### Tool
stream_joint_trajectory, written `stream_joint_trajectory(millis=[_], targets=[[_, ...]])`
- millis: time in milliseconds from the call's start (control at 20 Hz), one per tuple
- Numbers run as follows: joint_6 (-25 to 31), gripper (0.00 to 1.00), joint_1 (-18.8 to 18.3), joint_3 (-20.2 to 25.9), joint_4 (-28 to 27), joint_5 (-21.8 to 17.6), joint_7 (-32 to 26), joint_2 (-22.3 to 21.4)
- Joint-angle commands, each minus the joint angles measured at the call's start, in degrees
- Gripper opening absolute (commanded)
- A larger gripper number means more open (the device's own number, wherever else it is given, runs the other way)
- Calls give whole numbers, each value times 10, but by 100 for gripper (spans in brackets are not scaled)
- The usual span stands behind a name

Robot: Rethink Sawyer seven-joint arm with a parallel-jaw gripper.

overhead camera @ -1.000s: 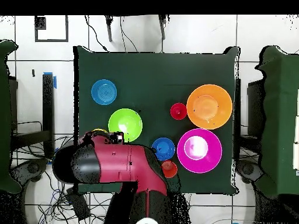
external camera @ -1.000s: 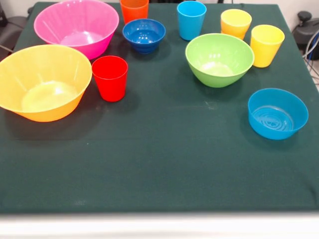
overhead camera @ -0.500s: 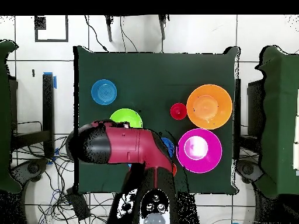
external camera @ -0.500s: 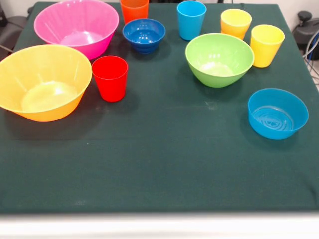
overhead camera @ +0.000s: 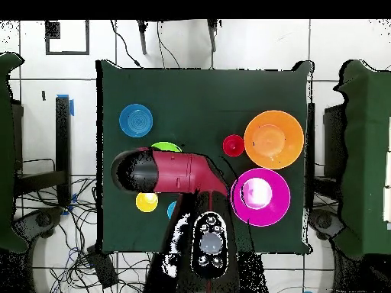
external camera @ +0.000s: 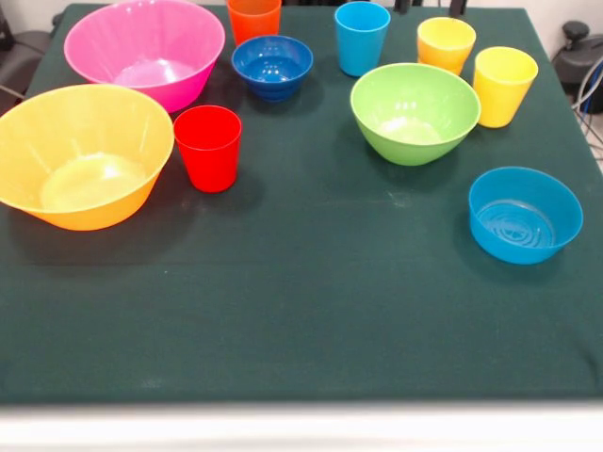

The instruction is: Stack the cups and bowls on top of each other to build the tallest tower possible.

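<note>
Each piece stands alone on the green cloth, and no tower is in view. At the left are the pink bowl [external camera: 146, 47], the yellow-orange bowl [external camera: 80, 155] and the red cup [external camera: 208, 148]. Along the far edge are the orange cup [external camera: 253, 19], the dark blue bowl [external camera: 272, 66], the light blue cup [external camera: 362, 36] and two yellow cups [external camera: 446, 42] [external camera: 504, 85]. The green bowl [external camera: 415, 111] and the light blue bowl [external camera: 525, 214] sit to the right. In the overhead view the red arm [overhead camera: 172, 172] covers most of the green bowl [overhead camera: 166, 146], and the gripper is hidden beneath its end.
The table's near half in the front view is bare green cloth [external camera: 301, 320]. Cables and equipment lie off the right side [external camera: 579, 52]. In the overhead view, dark furniture [overhead camera: 366, 152] flanks the table on both sides.
In the overhead view the arm has swung further over the table. It now uncovers a yellow cup and hides the dark blue bowl and more of the green bowl. No cup or bowl has moved.
</note>
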Motion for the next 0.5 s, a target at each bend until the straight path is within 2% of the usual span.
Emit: stream_joint_trajectory(millis=[50, 150, 300, 500], targets=[[10, 100, 15, 22, -94, -6, 80, 90], [4, 100, 21, 14, -117, -5, 87, 113], [-13, 100, 10, 33, -125, 8, 79, 134], [-6, 100, 10, 32, -160, 13, 79, 165]])
